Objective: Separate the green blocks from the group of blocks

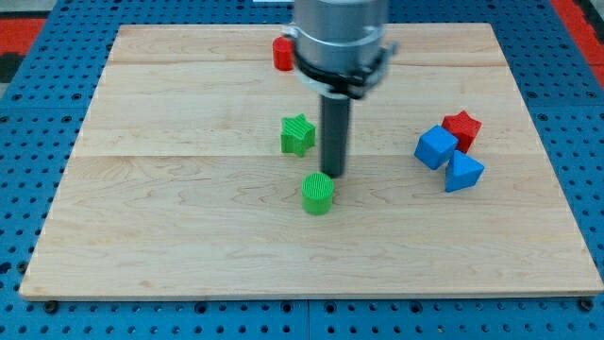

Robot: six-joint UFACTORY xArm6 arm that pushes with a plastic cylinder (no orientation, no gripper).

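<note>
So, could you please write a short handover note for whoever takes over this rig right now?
My tip sits just above and to the right of the green cylinder, below and right of the green star.
Done: both greens lie well left of the blue cube, blue triangular block and red star.
Left: little; widen the gap if wanted.
Red cylinder sits at the top.

No readable text, labels or numbers anywhere.

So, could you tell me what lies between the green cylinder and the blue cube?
In the camera view, only bare board separates the green cylinder from the blue cube; my tip sits just beside the cylinder.
</note>
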